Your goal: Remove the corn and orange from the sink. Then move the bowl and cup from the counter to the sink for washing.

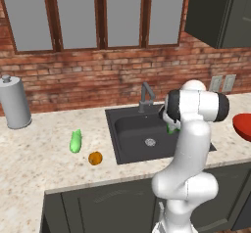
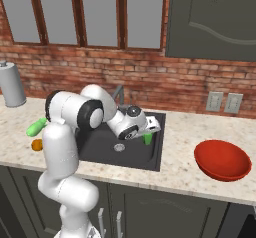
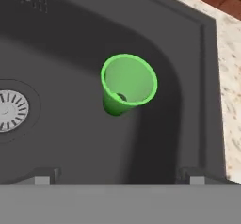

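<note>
The green cup (image 3: 127,84) stands upright in a corner of the dark sink (image 3: 70,39), rim up, with nothing touching it. My gripper (image 3: 118,176) hovers above it, open and empty, with its fingertips (image 3: 43,175) set wide apart. In the right base view the gripper (image 2: 150,127) hangs over the sink's (image 2: 100,144) right side, just above the cup (image 2: 148,139). The corn (image 1: 75,141) and the orange (image 1: 95,158) lie on the counter left of the sink (image 1: 132,144). The red bowl (image 2: 222,159) sits on the counter to the sink's right.
The faucet (image 1: 145,96) rises behind the basin, and the silver drain (image 3: 7,110) lies in its floor. A grey canister (image 1: 14,102) stands at the counter's far left against the brick wall. Dark wall cabinets (image 2: 215,17) hang above the right side.
</note>
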You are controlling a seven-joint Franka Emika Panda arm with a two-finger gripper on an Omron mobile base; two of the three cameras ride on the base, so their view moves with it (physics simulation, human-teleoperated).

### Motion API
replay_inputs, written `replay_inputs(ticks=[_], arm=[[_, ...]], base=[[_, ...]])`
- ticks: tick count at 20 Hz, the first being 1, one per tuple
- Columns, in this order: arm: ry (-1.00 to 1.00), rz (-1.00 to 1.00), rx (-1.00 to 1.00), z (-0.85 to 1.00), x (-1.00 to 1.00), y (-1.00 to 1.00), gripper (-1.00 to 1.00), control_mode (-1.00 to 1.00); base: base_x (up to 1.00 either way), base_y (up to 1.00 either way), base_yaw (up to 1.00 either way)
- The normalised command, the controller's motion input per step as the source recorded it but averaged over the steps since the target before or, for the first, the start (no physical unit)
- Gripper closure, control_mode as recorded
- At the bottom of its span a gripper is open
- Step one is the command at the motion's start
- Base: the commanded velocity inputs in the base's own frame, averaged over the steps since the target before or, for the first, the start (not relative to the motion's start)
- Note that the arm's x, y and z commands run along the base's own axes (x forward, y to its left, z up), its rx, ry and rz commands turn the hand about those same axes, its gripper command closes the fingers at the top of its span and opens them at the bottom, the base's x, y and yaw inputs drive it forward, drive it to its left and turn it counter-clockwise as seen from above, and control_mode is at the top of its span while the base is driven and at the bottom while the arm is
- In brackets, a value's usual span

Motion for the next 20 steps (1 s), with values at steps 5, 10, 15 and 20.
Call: replay_inputs(ticks=[5, 10, 15, 20], arm=[[0.09, -0.11, 0.01, 0.58, -0.26, 0.0, -1.0, -1.0], [0.07, -0.16, 0.0, 0.58, -0.17, 0.0, -1.0, -1.0], [0.02, -0.18, 0.03, 0.55, -0.16, 0.0, -1.0, -1.0], [0.0, -0.16, 0.06, 0.41, -0.2, -0.03, -1.0, -1.0]], base=[[0.0, 0.0, 0.0], [0.0, 0.0, 0.0], [0.0, 0.0, 0.0], [0.0, 0.0, 0.0]])
